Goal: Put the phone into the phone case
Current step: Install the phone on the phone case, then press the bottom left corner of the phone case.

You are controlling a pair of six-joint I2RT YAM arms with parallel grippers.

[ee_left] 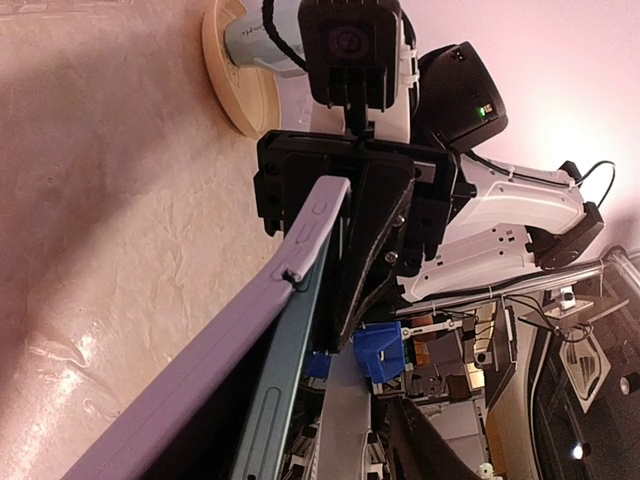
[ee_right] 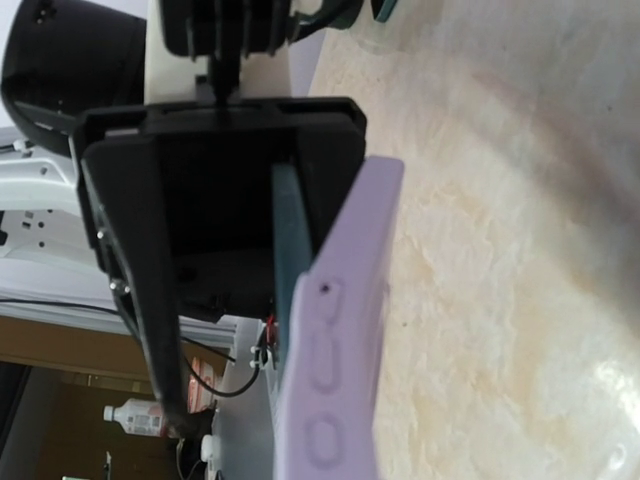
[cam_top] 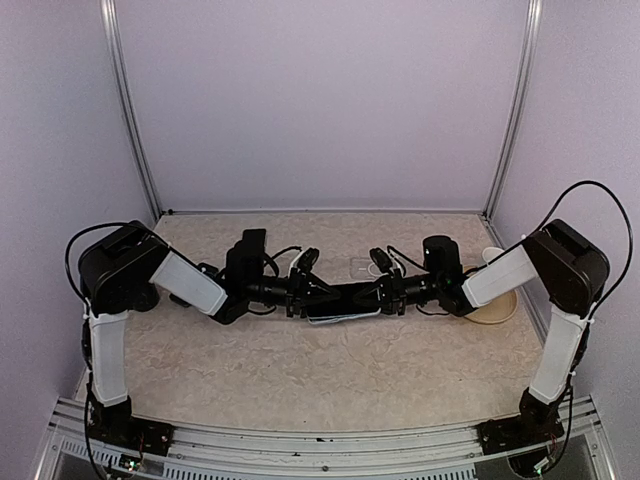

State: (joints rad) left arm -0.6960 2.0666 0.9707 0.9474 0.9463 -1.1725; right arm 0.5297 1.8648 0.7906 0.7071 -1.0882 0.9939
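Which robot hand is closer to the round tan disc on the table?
Right. The right gripper grips the end of the lilac phone case that is nearest the round tan disc. The left gripper sits at the case's other end, farther from the disc.

Seen from above, the phone (cam_top: 345, 296) and phone case (cam_top: 338, 319) lie together near the centre of the table (cam_top: 300, 370), the case on the side toward the tabletop and its edge showing at 6 o'clock of the phone. The left gripper (cam_top: 315, 295) is at 9 o'clock of the pair and the right gripper (cam_top: 380, 295) at 3 o'clock, the 2 facing each other. Well apart at 3 o'clock, by the table's edge, a round base (cam_top: 503, 312) rests on the table with 1 cup (cam_top: 490, 258) on it.
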